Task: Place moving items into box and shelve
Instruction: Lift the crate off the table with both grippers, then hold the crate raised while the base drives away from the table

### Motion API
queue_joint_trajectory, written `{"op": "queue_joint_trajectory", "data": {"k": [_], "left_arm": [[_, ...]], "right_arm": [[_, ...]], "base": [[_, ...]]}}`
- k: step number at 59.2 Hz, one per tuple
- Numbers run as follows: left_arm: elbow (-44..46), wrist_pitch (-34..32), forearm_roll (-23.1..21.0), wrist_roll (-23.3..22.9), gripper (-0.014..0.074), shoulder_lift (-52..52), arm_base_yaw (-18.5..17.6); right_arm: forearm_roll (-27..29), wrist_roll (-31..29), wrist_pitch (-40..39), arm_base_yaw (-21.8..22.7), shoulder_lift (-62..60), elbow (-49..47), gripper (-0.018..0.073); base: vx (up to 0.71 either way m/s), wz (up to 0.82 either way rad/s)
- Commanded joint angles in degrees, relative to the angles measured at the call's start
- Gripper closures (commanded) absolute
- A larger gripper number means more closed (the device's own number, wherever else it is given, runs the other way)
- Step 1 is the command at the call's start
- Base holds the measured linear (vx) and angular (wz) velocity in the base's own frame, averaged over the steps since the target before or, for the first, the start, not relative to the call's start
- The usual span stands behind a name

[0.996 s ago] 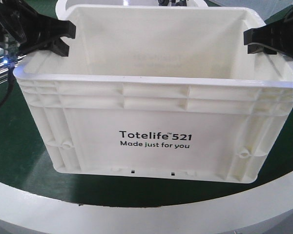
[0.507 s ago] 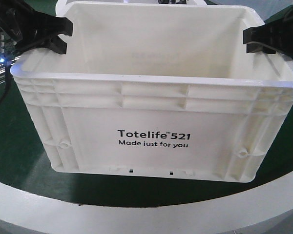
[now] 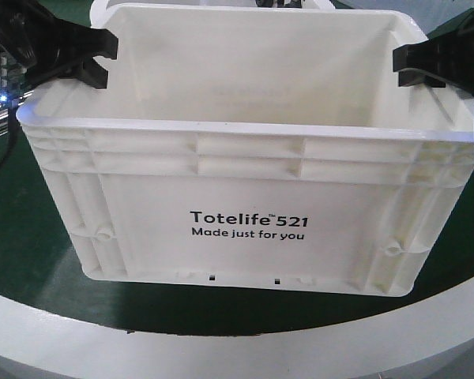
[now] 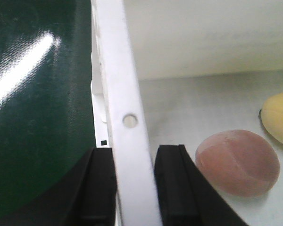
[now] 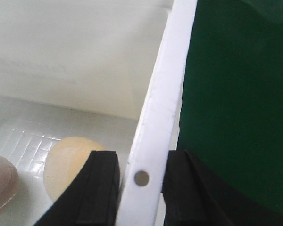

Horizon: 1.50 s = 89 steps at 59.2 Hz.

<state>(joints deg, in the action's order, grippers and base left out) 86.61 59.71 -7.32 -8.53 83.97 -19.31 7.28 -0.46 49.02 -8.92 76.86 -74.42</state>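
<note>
Box edged left | both jaws clamped on side rims | green table around

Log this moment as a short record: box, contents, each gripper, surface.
box: white box, upright, printed "Totelife 521"
contents: pink lump and yellow-tan lump on its floor, apart
left gripper: left gripper shut across the left wall's rim
right gripper: right gripper shut across the right wall's rim
surface: green surface beneath, white border
</note>
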Motion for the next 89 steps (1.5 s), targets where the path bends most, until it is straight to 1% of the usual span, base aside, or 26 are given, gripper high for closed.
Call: {"op": "queue_joint_trajectory", "data": {"k": [1,55,89], "left_arm": [[2.64,-7.26,-4.95,0.73,0.0602,-4.05,-0.76],[2.64,-7.32,-5.00,0.73,0.0602,-4.05,-0.71],[2.64,-7.26,-4.96,0.73,0.0602,-4.05,-0.71]], "right_arm": [[1.94,1.11,-6.76,-0.21,-2.14,-2.40,0.0565],[1.94,1.11,-6.45,-0.21,-2.14,-2.40,0.0565],[1.94,1.11,-6.45,-0.21,-2.14,-2.40,0.0565]], "base": [[0.00,0.00],[-0.02,0.02],[-0.08,0.23]]}}
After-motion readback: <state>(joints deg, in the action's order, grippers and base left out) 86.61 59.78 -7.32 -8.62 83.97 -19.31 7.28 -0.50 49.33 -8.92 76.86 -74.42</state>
